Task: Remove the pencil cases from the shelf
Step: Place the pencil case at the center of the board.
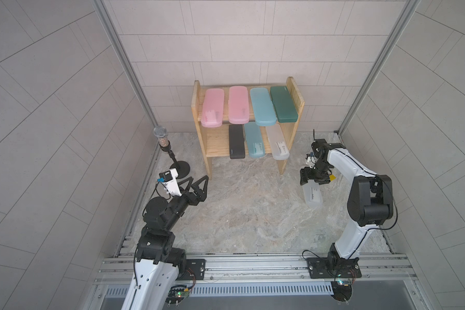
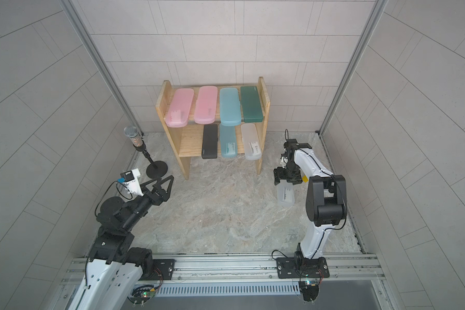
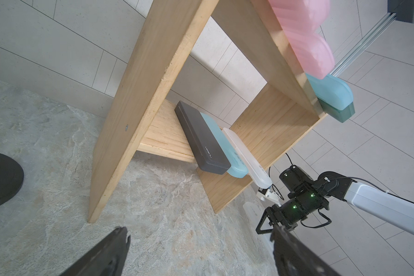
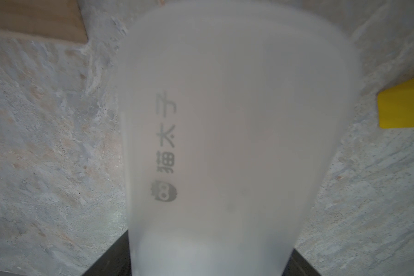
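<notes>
The pine shelf (image 1: 217, 143) stands at the back in both top views. Its upper tier carries two pink pencil cases (image 1: 212, 108) (image 1: 238, 104), a light blue one (image 1: 262, 106) and a dark green one (image 1: 283, 103). On the lower tier lie a black case (image 1: 236, 141), a light blue case (image 1: 254, 139) and a frosted clear case (image 1: 278, 142). Right of the shelf, my right gripper (image 1: 313, 179) is shut on another frosted clear case (image 1: 312, 195), which fills the right wrist view (image 4: 225, 143). My left gripper (image 1: 199, 185) hangs open and empty, front left of the shelf.
A microphone (image 1: 161, 135) on a round black base (image 1: 182, 169) stands left of the shelf, just behind my left gripper. A yellow tag (image 4: 402, 107) shows beside the held case. Tiled walls close in three sides, and aluminium rails (image 1: 253, 265) run along the front.
</notes>
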Controlling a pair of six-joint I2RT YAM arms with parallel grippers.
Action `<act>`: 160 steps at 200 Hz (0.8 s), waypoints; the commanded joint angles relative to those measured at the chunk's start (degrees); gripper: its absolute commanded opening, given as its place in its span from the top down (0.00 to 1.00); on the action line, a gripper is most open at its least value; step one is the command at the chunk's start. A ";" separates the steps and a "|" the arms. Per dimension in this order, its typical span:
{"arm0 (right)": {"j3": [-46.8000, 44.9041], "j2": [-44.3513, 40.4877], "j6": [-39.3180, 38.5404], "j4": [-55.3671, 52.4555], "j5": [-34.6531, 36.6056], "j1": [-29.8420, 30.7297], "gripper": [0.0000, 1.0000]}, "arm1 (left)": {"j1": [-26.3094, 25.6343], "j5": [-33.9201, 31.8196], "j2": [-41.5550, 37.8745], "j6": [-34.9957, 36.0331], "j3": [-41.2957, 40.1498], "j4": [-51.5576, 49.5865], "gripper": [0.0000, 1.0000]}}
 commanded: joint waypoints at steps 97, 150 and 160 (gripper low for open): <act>1.73 7.42 -2.57 5.14 -0.12 -4.48 0.67 | -0.71 -0.16 0.72 2.58 0.01 -0.36 0.00; 2.53 10.05 -2.27 5.55 1.06 -4.48 0.57 | -0.81 -0.69 -1.24 4.01 0.84 -4.31 0.00; 2.63 10.38 -2.27 5.47 1.19 -4.48 0.54 | -0.83 -0.81 -1.45 4.01 0.66 -4.32 0.00</act>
